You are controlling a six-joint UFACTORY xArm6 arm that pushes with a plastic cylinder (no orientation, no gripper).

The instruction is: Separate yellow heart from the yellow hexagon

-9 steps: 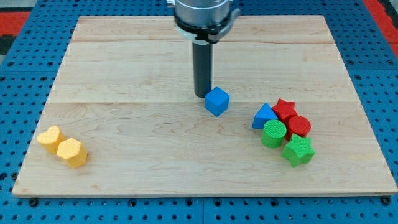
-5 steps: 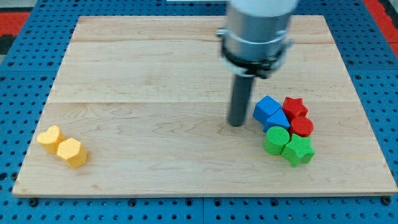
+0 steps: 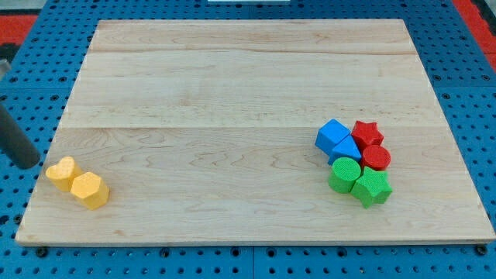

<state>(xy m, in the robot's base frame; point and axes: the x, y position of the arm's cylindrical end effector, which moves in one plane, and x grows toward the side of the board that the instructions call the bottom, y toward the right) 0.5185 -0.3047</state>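
Note:
The yellow heart (image 3: 60, 172) lies near the board's lower left corner. The yellow hexagon (image 3: 90, 190) sits touching it, just to its lower right. My tip (image 3: 29, 164) is at the view's left edge, just off the board, a short way to the left of the yellow heart and apart from it. The rod rises from it toward the upper left, out of view.
A cluster sits at the right: a blue cube (image 3: 332, 136), a blue triangle (image 3: 346, 149), a red star (image 3: 366, 133), a red cylinder (image 3: 376, 158), a green cylinder (image 3: 343, 173) and a green star (image 3: 372, 187). The wooden board (image 3: 232, 77) rests on a blue pegboard.
The rod pushed the blue cube right into the cluster, then swept from the board's middle right across to the far left, beside the yellow heart. The yellow blocks have not moved.

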